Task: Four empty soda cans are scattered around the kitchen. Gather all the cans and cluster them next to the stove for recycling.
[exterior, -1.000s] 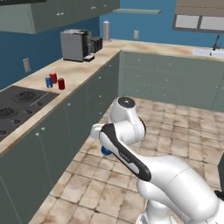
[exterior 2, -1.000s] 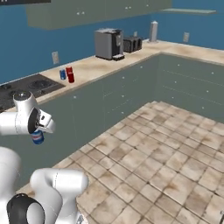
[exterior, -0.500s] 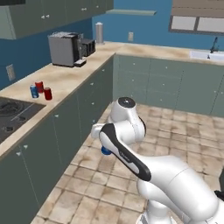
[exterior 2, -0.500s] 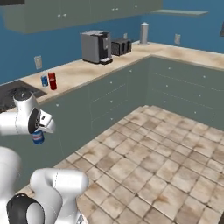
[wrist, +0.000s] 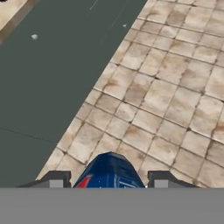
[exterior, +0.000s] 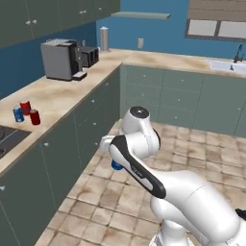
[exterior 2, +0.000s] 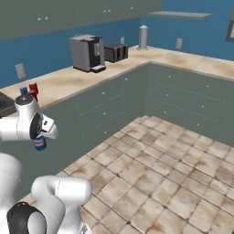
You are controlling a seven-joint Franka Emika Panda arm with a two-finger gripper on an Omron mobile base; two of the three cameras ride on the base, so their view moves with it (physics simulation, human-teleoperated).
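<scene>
A blue soda can point(wrist: 109, 171) sits clamped between the two dark fingertips point(wrist: 53, 179) of the gripper point(wrist: 107, 180), its body filling the gap between them and pointing down at the tiled floor point(wrist: 175, 96) beside the grey-green cabinet fronts point(wrist: 52, 74). In the right base view the same can point(exterior 2: 40, 143) hangs below the white wrist. The arm point(exterior: 137, 166) is folded low and close to the base. Three more cans point(exterior: 25, 113), two red and one blue, stand clustered on the counter point(exterior: 57, 96), near the stove's edge point(exterior: 7, 139).

Blue can point(exterior 2: 40, 144) in the hand point(exterior 2: 41, 137)
</scene>
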